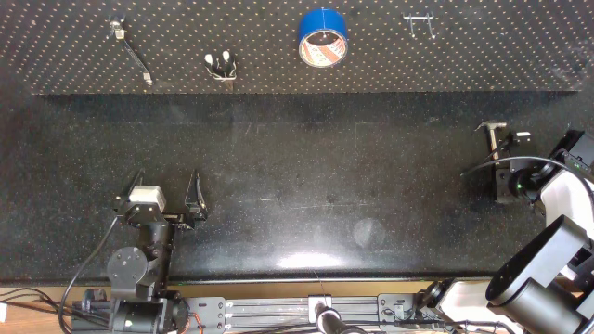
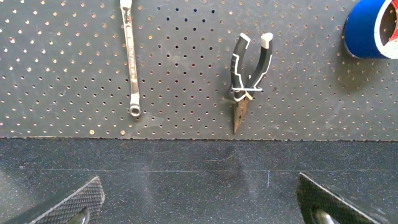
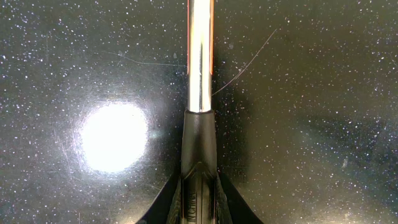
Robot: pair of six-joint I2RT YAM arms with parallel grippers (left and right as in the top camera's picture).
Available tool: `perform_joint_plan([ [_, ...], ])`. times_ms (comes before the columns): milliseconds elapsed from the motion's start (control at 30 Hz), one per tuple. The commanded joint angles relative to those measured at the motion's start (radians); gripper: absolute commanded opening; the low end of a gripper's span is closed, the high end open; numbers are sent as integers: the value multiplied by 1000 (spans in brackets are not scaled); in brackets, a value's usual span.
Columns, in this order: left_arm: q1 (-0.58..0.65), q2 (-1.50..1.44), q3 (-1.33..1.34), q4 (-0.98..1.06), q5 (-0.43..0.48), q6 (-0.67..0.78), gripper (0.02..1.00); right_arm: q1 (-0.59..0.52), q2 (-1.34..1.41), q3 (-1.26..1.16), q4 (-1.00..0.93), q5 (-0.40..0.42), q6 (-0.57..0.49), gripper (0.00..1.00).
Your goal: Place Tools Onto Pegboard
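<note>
A hammer lies on the black table at the far right, its steel head toward the pegboard. My right gripper is low over its handle. In the right wrist view the fingers press both sides of the hammer's black grip, shut on it, and the steel shaft runs away from the gripper. My left gripper stands open near the front left of the table, holding nothing, its fingers wide apart.
On the pegboard hang a wrench, black-handled pliers and a blue tape roll. A bare wire hook sits at the board's upper right. The table's front edge lies near the arm bases.
</note>
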Motion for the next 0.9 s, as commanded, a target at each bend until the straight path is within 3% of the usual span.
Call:
perform_joint_plan([
  [33,-3,-9,-2,-6,0,12,998,-3,20,-2,-2,2,-15,141],
  [233,-3,-9,-2,-6,0,12,996,-3,20,-2,-2,2,-15,137],
  [300,-3,-9,-2,-6,0,12,996,-3,20,-2,-2,2,-16,82],
  [900,-3,-10,-2,-6,0,12,996,-3,20,-2,5,2,-16,80],
])
